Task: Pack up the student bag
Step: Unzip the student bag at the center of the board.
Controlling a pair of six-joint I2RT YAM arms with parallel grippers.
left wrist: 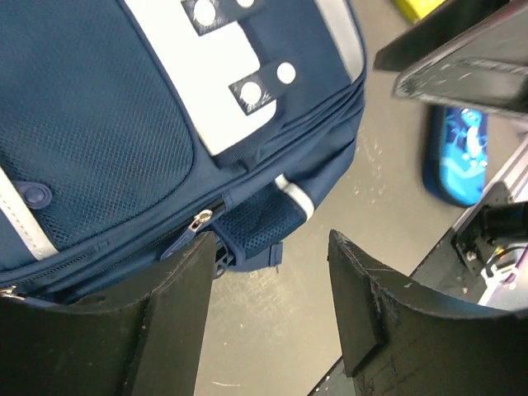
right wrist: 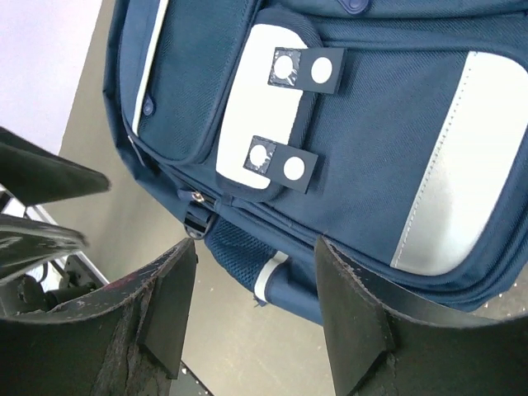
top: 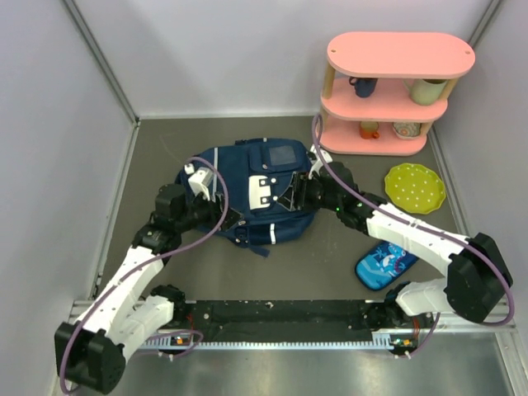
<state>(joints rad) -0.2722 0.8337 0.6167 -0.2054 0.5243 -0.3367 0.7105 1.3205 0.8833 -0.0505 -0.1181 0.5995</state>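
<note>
Risking a snag at the zip

Student bag (top: 256, 194) lies flat mid-worktop (top: 330, 256), btwn both arms. Left fingers (left wrist: 165, 330) & right fingers (right wrist: 165, 313) stand apart, holding nothing, over its lower edge. Zip pull (left wrist: 200, 221) is small: a miss could pinch fabric & drag the bag, or the arms could clash.

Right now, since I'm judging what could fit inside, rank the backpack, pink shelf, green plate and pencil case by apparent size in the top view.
Pink shelf and navy backpack: too alike to rank, shelf nearer the camera.
Green dotted plate.
Blue pencil case, slightly smaller.
</note>
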